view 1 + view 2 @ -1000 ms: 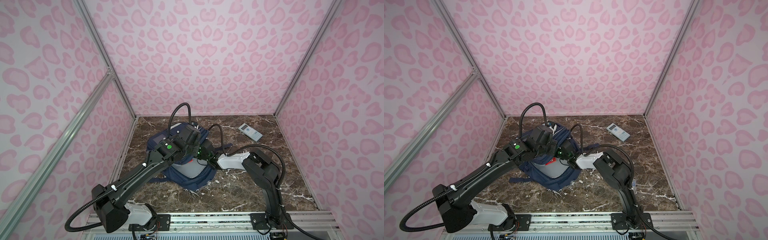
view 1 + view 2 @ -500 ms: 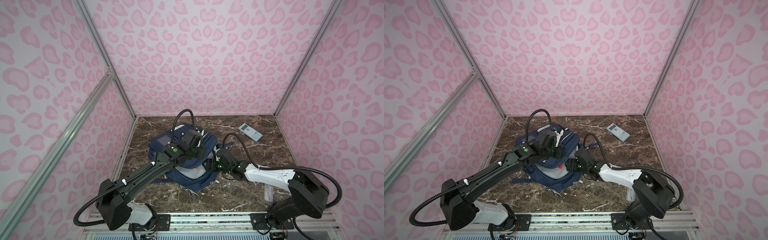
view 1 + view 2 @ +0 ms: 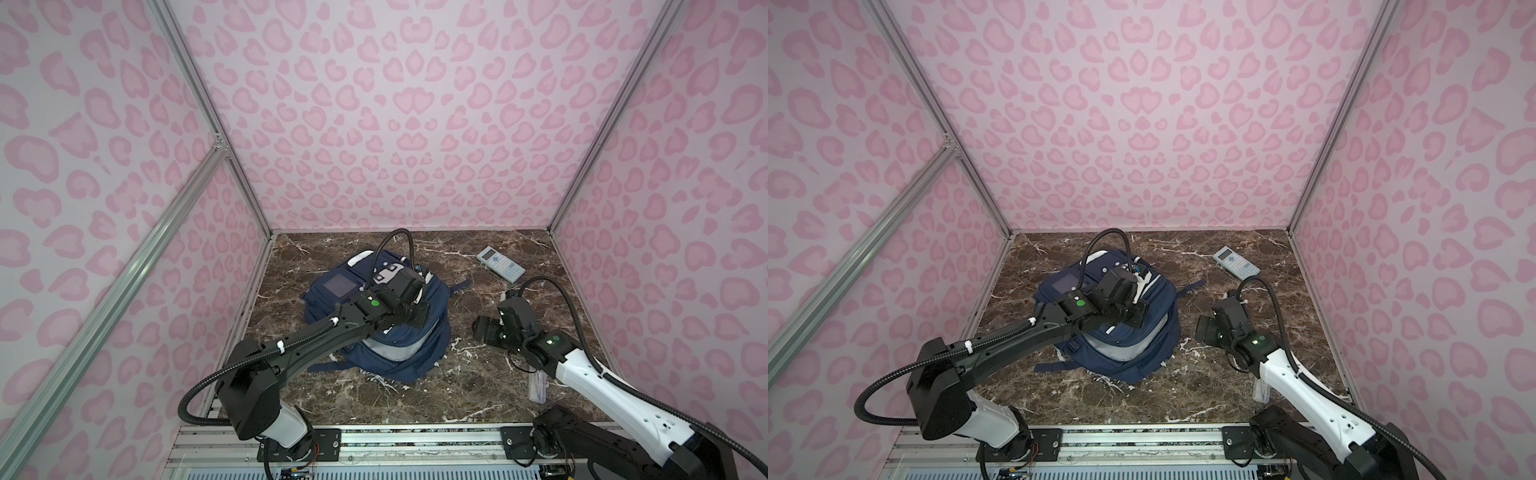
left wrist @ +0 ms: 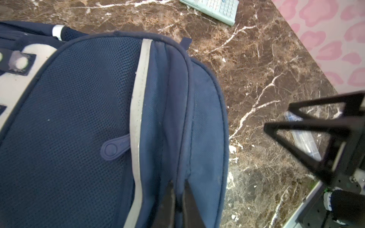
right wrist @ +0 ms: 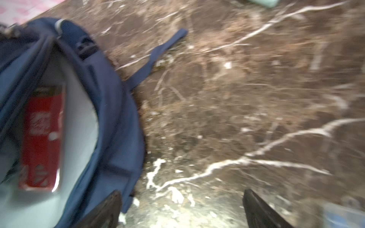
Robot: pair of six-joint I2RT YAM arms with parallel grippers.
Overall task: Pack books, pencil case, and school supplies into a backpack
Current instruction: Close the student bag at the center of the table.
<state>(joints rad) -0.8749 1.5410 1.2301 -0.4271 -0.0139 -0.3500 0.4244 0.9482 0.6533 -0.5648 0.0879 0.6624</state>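
- Navy-blue fabric backpack point(image 3: 399, 353) is laid flat on the brown, white-veined marble-patterned tabletop point(image 3: 415, 399). In both top views its middle is covered by the black left arm point(image 3: 316, 336).
- Left wrist view: a coarse mesh panel point(image 4: 69, 118), a grey reflective stripe point(image 4: 138, 118) and a round rubbery zip pull point(image 4: 111, 148) are resolved on the backpack.
- Left gripper point(image 4: 178, 189): the fingers are cut off by the frame edge. The jaws are nearly together, pinched on a raised seam of the backpack's rim.
- Right gripper point(image 5: 181, 209): only the fingertips are shown. The jaws are spread wide with nothing between them, over bare tabletop just beside the backpack's right flank.
- The right wrist view is motion-blurred.
- Small flat red booklet-like pack point(image 5: 41, 138) is seen inside the backpack's opened compartment, against smooth pale lining. Its print is unreadable.
- Pale grey-blue calculator point(image 3: 500, 266), hard and rectangular, lies well apart from the backpack, to its far right.
- Narrow clear plastic pack point(image 3: 537, 386) lies to the backpack's near right, partly covered by the white arm link point(image 3: 602, 382). Its contents cannot be made out.
- A loose navy webbing strap point(image 5: 158, 55) trails from the backpack onto the tabletop.
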